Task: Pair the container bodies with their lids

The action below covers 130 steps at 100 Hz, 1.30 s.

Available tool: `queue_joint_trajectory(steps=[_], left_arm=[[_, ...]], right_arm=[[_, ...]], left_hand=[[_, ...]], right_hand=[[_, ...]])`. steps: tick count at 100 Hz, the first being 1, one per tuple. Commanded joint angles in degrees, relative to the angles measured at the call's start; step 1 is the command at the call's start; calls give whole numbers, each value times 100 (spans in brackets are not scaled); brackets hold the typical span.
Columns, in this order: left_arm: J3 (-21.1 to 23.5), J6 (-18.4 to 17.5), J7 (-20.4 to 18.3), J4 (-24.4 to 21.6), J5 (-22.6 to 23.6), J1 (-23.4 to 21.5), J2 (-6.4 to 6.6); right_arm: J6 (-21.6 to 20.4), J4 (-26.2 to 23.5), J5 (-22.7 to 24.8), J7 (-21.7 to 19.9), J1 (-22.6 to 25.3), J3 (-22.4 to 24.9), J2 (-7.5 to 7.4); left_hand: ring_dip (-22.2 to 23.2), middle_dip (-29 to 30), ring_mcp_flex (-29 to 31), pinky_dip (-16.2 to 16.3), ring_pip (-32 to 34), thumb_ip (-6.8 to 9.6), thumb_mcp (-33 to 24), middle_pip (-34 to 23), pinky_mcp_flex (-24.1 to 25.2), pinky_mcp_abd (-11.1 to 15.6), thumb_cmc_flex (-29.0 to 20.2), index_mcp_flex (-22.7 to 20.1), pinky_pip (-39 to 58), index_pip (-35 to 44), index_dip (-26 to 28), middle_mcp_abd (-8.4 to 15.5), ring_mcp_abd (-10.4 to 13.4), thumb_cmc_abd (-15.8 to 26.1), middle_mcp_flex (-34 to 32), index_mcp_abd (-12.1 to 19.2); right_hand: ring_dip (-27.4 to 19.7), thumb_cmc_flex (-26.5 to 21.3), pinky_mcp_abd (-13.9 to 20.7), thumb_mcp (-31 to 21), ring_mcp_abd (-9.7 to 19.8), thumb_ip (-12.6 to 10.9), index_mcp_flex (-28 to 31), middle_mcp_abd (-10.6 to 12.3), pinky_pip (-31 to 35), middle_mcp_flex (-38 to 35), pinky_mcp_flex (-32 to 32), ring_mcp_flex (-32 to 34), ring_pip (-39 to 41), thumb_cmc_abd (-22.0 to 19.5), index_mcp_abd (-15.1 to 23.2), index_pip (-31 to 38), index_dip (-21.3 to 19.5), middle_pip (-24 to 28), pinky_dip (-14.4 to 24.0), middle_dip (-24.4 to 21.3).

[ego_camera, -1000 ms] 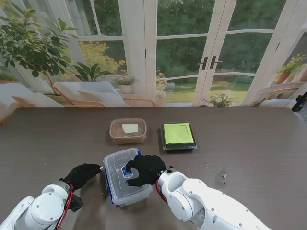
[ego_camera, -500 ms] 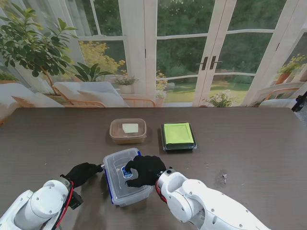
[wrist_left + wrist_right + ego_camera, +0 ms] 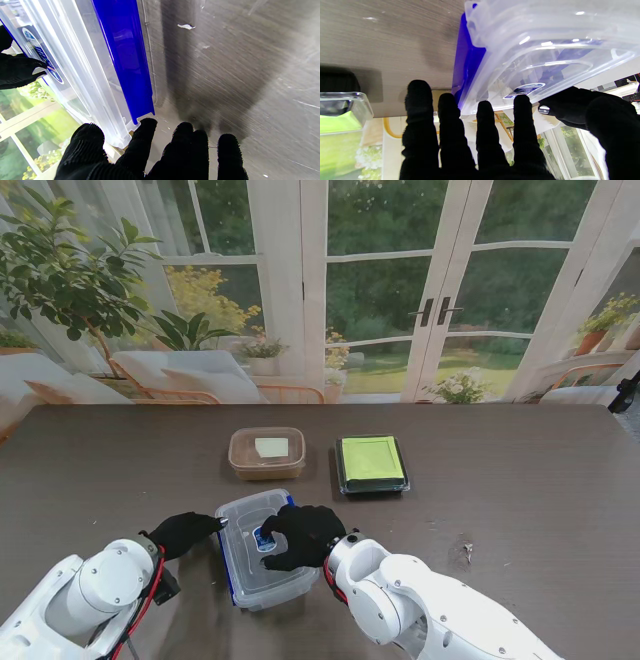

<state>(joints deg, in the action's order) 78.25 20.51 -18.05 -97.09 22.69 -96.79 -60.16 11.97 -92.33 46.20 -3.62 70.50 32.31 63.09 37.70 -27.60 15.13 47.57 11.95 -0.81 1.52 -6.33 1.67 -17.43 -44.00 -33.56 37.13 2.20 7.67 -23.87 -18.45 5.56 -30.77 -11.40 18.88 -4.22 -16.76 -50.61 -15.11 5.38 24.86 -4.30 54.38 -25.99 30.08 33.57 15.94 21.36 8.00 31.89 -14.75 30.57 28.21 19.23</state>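
Observation:
A clear plastic box (image 3: 258,552) with blue side clips and a clear lid on top stands near me, left of centre. My right hand (image 3: 300,535) is curved on its side over the lid, thumb and fingers apart at its blue label (image 3: 523,90), holding nothing. My left hand (image 3: 186,532) is open at the box's left side, with its fingertips at the blue clip (image 3: 125,62). In the left wrist view the thumb and index finger (image 3: 142,142) sit on either side of the box's corner. Farther from me stand a lidded brown bowl (image 3: 267,452) and a black tray with a green lid (image 3: 372,463).
The dark wooden table (image 3: 520,500) stretches to my right, with a small scrap (image 3: 466,549) on it. Beyond its far edge are glass doors and plants. The green-lidded tray (image 3: 340,117) shows beside my right hand's fingers in the right wrist view.
My left hand and forearm have moved right, bringing the fingertips up to the clear box's left edge. The right hand has stayed on the lid.

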Motion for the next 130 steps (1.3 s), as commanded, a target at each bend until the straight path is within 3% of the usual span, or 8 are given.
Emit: queue_joint_trajectory(steps=[1, 21, 36, 53, 69, 87, 109, 130], left_arm=[[-126, 107, -254, 349, -25, -59, -27], [-288, 117, -428, 476, 87, 108, 22], [-353, 133, -517, 498, 125, 150, 48], [-336, 195, -451, 479, 36, 111, 25], [-244, 213, -281, 418, -79, -19, -23], [-23, 208, 260, 261, -594, -280, -192], [236, 145, 909, 54, -1383, -580, -423], [443, 135, 1155, -220, -1724, -836, -516]], right_arm=[[-42, -25, -22, -124, 74, -57, 23], [-40, -43, -48, -157, 75, -64, 19], [-29, -56, -57, -179, 74, -71, 15], [-13, -70, -87, -200, 82, -89, 14], [-13, -76, -96, -228, 84, -117, 7], [6, -99, -119, -265, 90, -123, 1], [28, -137, -128, -311, 75, -165, -6], [47, -154, -136, -335, 55, -195, -5]], left_hand=[[-343, 26, 197, -18, -244, -19, 45, 34, 109, 144, 245, 127, -149, -106, -86, -190, -668, 290, 208, 158], [-287, -24, 212, 32, -206, -16, 37, 7, 95, 173, 225, 226, -201, -189, -250, -193, -652, 277, 214, 81], [-216, -97, 257, 142, -159, -14, 42, -12, 18, 151, 254, -786, -190, 469, 31, -210, -686, 321, 135, -371], [-198, -121, 307, 172, -140, -10, 33, -52, 18, 124, 242, -1396, -187, 812, 315, -224, -738, 354, -49, -492], [-170, -157, 447, 201, -90, -7, 29, -108, -38, 75, 210, -1889, -165, 1112, 683, -171, -801, 383, -394, -404], [-162, -197, 547, 212, -35, -8, 22, -141, -78, -5, 139, -2110, -111, 1318, 1011, -222, -893, 360, -628, -570], [-164, -208, 604, 198, -25, -9, 11, -146, -90, -72, 29, -1975, -109, 1293, 1163, -339, -996, 317, -713, -779], [-146, -221, 721, 213, -1, -18, 28, -172, -172, -190, -6, -1935, -81, 1287, 1292, -394, -1088, 305, -842, -813]], right_hand=[[168, -35, 68, 151, 529, -168, -236, 35, -64, -27, -2000, 330, 448, 1, 29, -35, -31, 61, 113, 34], [184, -43, 68, 156, 537, -169, -238, 31, -65, -38, -2005, 344, 486, -10, 27, -36, -31, 63, 115, 36], [189, -39, 68, 166, 529, -169, -242, 34, -63, -36, -2003, 351, 500, -27, 23, -39, -30, 58, 117, 35], [190, -39, 70, 177, 518, -170, -241, 28, -62, -29, -2003, 350, 505, -36, 24, -42, -29, 53, 119, 35], [189, -46, 72, 188, 514, -173, -255, 27, -62, -16, -2003, 340, 505, -50, 20, -48, -30, 51, 119, 36], [185, -52, 78, 196, 522, -176, -279, 23, -72, 13, -2021, 316, 494, -57, 13, -61, -28, 43, 117, 34], [184, -59, 85, 217, 518, -177, -304, 19, -78, 43, -2024, 303, 493, -79, 5, -76, -29, 41, 118, 34], [184, -64, 84, 237, 524, -181, -309, 23, -79, 54, -2025, 300, 494, -92, 4, -83, -33, 42, 121, 34]])
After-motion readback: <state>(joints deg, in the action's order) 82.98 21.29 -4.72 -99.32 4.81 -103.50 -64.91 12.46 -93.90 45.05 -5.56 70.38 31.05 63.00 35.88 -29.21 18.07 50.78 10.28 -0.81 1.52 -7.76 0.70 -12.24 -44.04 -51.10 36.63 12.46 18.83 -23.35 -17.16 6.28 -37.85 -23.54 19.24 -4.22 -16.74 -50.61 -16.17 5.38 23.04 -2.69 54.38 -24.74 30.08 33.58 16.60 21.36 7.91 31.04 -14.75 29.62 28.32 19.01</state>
